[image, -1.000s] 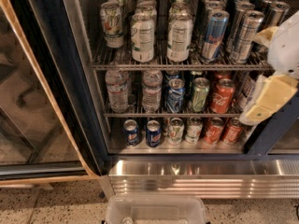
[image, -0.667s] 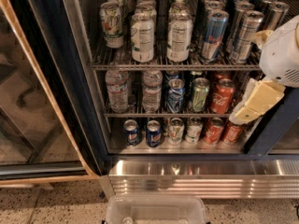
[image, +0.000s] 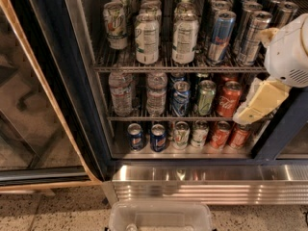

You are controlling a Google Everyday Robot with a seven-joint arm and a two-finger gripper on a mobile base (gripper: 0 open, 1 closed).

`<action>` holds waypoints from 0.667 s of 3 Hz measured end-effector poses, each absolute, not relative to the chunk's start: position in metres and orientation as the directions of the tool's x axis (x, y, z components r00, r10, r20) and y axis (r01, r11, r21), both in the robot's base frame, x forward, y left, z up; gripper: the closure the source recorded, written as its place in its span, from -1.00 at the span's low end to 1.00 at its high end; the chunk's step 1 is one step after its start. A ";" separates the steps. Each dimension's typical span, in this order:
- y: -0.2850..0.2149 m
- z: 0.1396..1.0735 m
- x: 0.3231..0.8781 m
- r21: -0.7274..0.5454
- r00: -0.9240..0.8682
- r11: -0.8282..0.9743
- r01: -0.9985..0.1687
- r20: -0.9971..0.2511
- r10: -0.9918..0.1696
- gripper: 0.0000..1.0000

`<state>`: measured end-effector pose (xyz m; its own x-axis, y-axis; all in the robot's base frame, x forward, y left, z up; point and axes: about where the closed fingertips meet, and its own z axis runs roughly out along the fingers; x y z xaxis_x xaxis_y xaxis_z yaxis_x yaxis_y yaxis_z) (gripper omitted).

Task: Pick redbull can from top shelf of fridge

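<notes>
Nearest the camera, at the bottom edge, sits a clear plastic bin [image: 161, 216] on the speckled floor [image: 48, 211]. Just behind it runs the ribbed steel base [image: 207, 183] of the fridge [image: 53, 57], whose glass door [image: 29, 105] stands open to the left. At the right, in front of the shelves, hangs the gripper [image: 261, 102], a cream part below a white rounded body. It covers the right end of the middle shelf, next to the dark right post of the frame. The gripper is released, and nothing can be seen in its hold. Inside, the lowest row holds short cans, blue ones [image: 158, 137] at the left and red ones [image: 220, 134] at the right. The middle shelf carries water bottles [image: 120, 93] at the left and a red cola can [image: 228, 99] just beside the gripper. Above that is the top shelf [image: 178, 69], a wire rack crowded with cans. The redbull can [image: 220, 35] stands upright in its front row. A wide white-labelled can [image: 185, 37] is on its left and a greyer slim can [image: 252, 37] on its right. The redbull can is above and to the left of the gripper, apart from it.
</notes>
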<state>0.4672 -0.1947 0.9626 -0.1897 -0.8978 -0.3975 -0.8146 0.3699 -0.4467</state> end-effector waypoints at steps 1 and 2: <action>-0.192 0.958 0.471 -0.452 -0.198 0.413 -0.791 -0.449 -0.871 -1.00; -0.186 0.949 0.470 -0.451 -0.224 0.509 -0.733 -0.546 -0.807 -1.00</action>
<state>0.4695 -0.1859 0.9491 -0.2238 -0.8070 -0.5465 -0.7334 0.5087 -0.4509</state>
